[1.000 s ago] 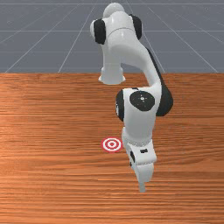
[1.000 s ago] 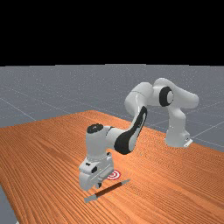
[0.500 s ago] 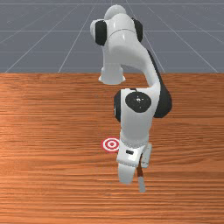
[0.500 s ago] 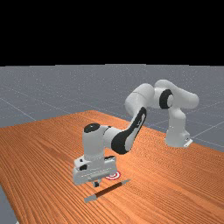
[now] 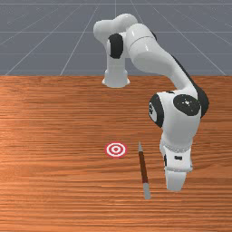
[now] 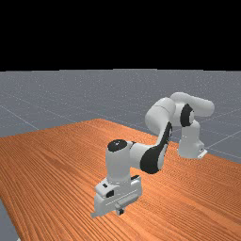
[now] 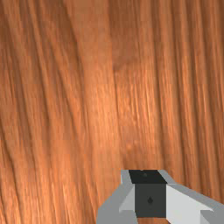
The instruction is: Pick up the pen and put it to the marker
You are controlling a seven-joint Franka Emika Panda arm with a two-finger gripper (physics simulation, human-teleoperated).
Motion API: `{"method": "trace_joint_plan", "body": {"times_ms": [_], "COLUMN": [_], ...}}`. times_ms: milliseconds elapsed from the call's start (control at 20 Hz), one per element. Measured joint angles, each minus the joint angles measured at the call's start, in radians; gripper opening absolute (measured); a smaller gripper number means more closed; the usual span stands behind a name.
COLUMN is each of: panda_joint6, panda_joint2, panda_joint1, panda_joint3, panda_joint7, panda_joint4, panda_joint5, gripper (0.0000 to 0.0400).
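A wide table (image 5: 59,190) of orange-brown wood lies beneath a white and grey arm (image 5: 147,52), which reaches out with its hand (image 6: 117,195) low over the wood. The gripper (image 7: 149,192) has its two jaws together, nothing between them. Near the jaws, toward the front view's left, a brown pen (image 5: 143,166) with grey ends lies flat, untouched. Beyond the pen from the jaws is the red-and-white ringed marker (image 5: 116,149), apart from the pen's nearer end. The task seems barely begun: neither pick-up nor placing is done. Left to do, I judge, are opening the jaws, lining them up over the pen, gripping, lifting and bringing it to the marker.
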Motion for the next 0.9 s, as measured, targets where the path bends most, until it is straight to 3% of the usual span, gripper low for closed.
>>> {"method": "trace_joint_plan", "body": {"times_ms": [50, 200, 300, 750, 900], "panda_joint6": [-0.03, 0.005, -0.058, -0.058, 0.018], "panda_joint2": [0.035, 0.015, 0.079, 0.08, -0.007], "panda_joint1": [0.011, 0.016, 0.018, 0.018, -0.016], "panda_joint3": [0.0, 0.003, 0.004, 0.004, 0.016], "panda_joint7": [0.011, -0.018, -0.022, -0.022, -0.155], "panda_joint4": [0.066, 0.02, 0.137, 0.136, -0.03], "panda_joint5": [0.001, -0.006, -0.003, -0.003, -0.022], "gripper": [0.0, 0.0, 0.0, 0.0, 0.0]}}
